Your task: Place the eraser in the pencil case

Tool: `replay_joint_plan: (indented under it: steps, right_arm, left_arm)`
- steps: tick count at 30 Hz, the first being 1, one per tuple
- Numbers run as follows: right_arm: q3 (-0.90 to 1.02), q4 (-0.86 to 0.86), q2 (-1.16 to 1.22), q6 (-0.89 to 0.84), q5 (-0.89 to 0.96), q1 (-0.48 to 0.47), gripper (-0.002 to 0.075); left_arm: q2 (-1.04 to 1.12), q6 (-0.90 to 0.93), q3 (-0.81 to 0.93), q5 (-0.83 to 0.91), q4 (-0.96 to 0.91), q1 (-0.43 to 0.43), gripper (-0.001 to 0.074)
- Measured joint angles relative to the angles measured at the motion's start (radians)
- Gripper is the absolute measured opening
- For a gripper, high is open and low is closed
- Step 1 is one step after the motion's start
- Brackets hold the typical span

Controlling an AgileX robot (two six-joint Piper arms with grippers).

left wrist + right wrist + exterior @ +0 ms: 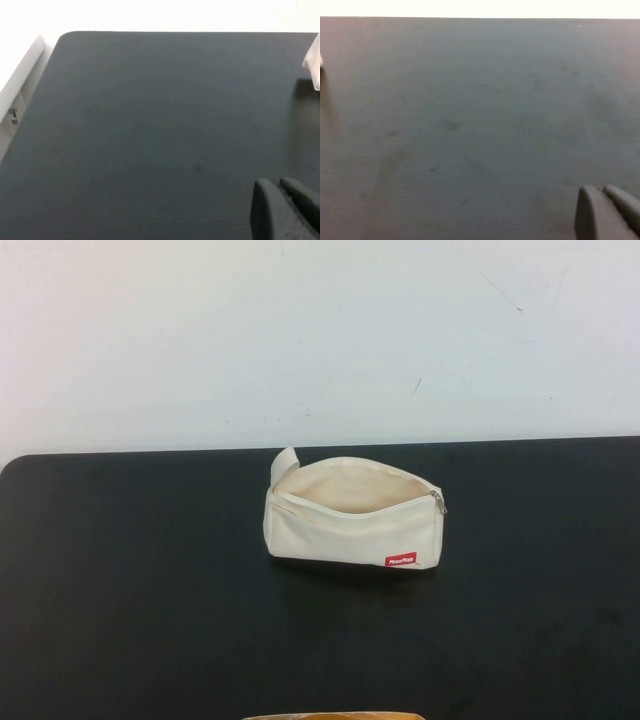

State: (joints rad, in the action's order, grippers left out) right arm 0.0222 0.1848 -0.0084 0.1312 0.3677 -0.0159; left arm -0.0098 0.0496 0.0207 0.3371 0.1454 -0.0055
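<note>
The cream-white pencil case lies on the black table near its far edge, unzipped with its mouth open upward, a red tag on its front and the zipper pull at its right end. A corner of it shows in the left wrist view. The eraser is not in view in any frame. My left gripper is shut and empty over bare table left of the case. My right gripper is shut and empty over bare table right of the case. Neither arm shows in the high view.
A white wall rises behind the table's far edge. A tan curved object peeks in at the near edge of the high view. The table's rounded far left corner shows in the left wrist view.
</note>
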Motion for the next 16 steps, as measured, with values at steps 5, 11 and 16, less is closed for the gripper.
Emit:
replay_joint_plan:
  steps: [5,11,16]
  right_arm:
    - [0.0,0.004,0.0,-0.002,0.004,-0.032,-0.0001]
    - [0.0,0.004,0.0,-0.003,0.004,-0.034,-0.0001]
    - [0.0,0.004,0.0,-0.003,0.004,-0.034,-0.0001]
  left_arm:
    - [0.0,0.0,0.0,0.0,0.0,0.0,-0.0001]
    - [0.0,0.0,0.0,0.0,0.0,0.0,-0.0001]
    - [0.0,0.0,0.0,0.0,0.0,0.0,-0.0001]
